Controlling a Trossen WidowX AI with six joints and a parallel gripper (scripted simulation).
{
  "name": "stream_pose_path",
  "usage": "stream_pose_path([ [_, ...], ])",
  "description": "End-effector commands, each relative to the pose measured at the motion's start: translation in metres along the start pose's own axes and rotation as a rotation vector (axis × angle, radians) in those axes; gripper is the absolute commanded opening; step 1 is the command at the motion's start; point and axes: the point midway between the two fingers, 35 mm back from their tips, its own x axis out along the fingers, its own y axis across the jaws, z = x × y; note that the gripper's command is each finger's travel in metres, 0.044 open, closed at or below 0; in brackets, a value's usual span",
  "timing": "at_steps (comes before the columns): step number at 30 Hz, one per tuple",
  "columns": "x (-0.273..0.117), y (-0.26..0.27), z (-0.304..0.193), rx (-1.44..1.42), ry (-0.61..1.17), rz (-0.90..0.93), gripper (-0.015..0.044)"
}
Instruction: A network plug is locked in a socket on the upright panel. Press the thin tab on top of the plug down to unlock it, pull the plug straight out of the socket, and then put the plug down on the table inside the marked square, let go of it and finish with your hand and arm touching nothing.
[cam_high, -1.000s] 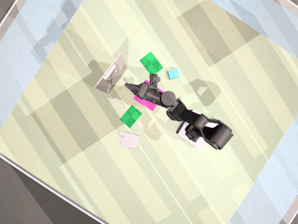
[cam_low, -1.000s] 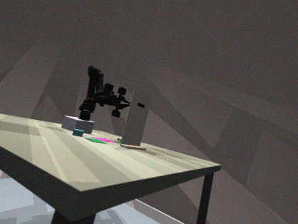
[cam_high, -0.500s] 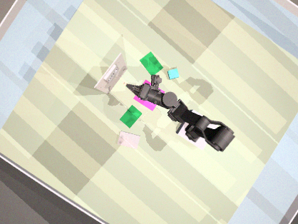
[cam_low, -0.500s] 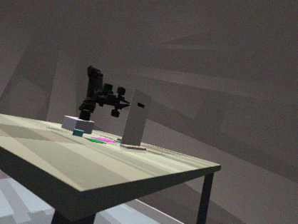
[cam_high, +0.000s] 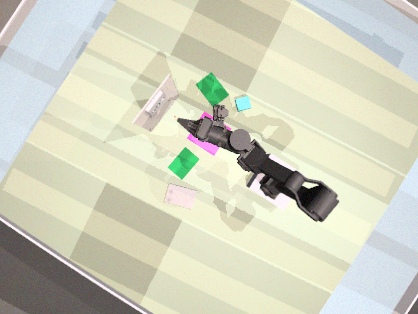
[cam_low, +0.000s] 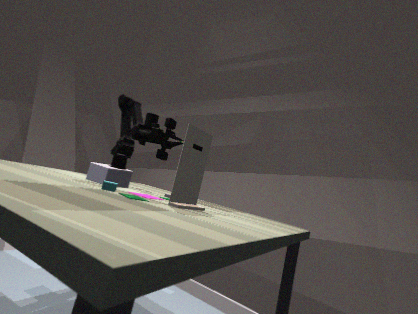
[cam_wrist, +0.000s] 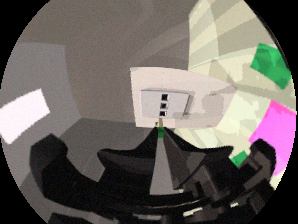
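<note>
My gripper (cam_high: 178, 120) (cam_low: 183, 143) (cam_wrist: 159, 129) is shut on the small plug. The plug (cam_high: 175, 117) (cam_wrist: 160, 133) shows green at the fingertips, with a thin tan end pointing towards the panel. The upright panel (cam_high: 171, 90) (cam_low: 190, 172) (cam_wrist: 210, 92) stands ahead of the fingertips, with a gap in the top view. Its socket block (cam_high: 155, 102) (cam_wrist: 148, 104) has dark openings in a row, and no plug shows in the visible ones. A magenta square (cam_high: 215, 148) (cam_low: 145, 195) (cam_wrist: 280, 131) lies on the table, partly hidden under the arm from above.
Green patches (cam_high: 212, 90) (cam_low: 133, 197) (cam_wrist: 272, 65) lie on both sides of the magenta square. A cyan block (cam_high: 243, 103) (cam_low: 109, 185) stands near one green patch. A pale flat plate (cam_high: 180, 196) lies beyond the other. The arm's base block (cam_low: 107, 174) is behind.
</note>
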Motion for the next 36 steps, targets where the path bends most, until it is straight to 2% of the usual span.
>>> stream_pose_path([
  [1,-0.002,0.01,0.0,0.001,-0.003,0.003,0.0],
  [22,-0.017,0.04,-0.005,0.008,-0.003,-0.005,0.0],
  [36,-0.022,-0.06,0.008,0.131,-0.139,-0.434,0.0],
])
